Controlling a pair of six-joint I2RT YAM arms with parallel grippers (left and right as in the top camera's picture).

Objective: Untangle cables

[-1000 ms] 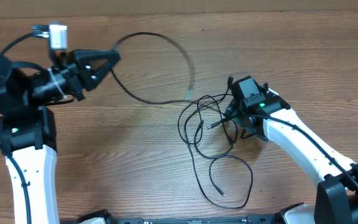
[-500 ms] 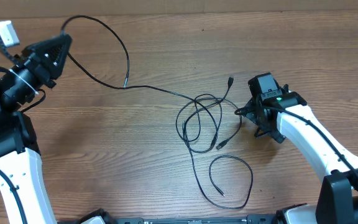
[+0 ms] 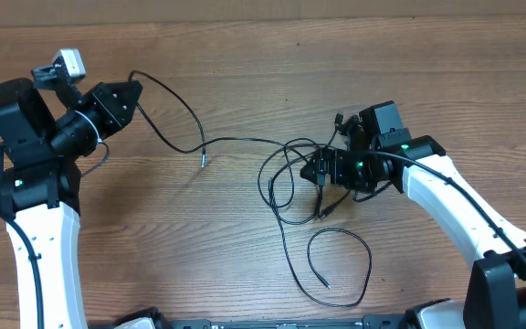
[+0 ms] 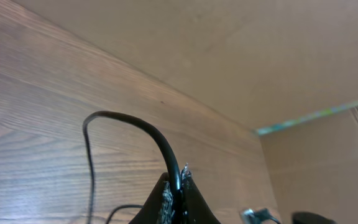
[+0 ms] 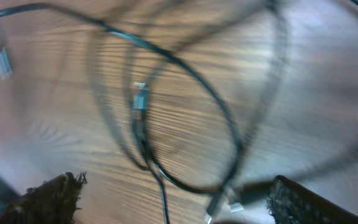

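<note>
Moved leftward since the earlier frame, the right fingers (image 5: 53, 200) are now held over the tangled cables (image 3: 290, 178) right of the table's (image 3: 199, 265) centre, spread wide above them. 1 cable (image 4: 129, 118) is pinched between the pressed-together left fingers (image 4: 165, 199) at far left; its plug end (image 3: 201, 159) dangles in the air.

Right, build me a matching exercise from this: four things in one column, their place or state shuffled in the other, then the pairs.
Column one
1. left gripper
2. right gripper
3. loose plug end
4. big loop

Column two
A. open, over the tangle
B. hanging in the air between the two arms
C. shut on a cable
D. lowest in the overhead view, touched by neither gripper

Pairs: 1-C, 2-A, 3-B, 4-D
</note>
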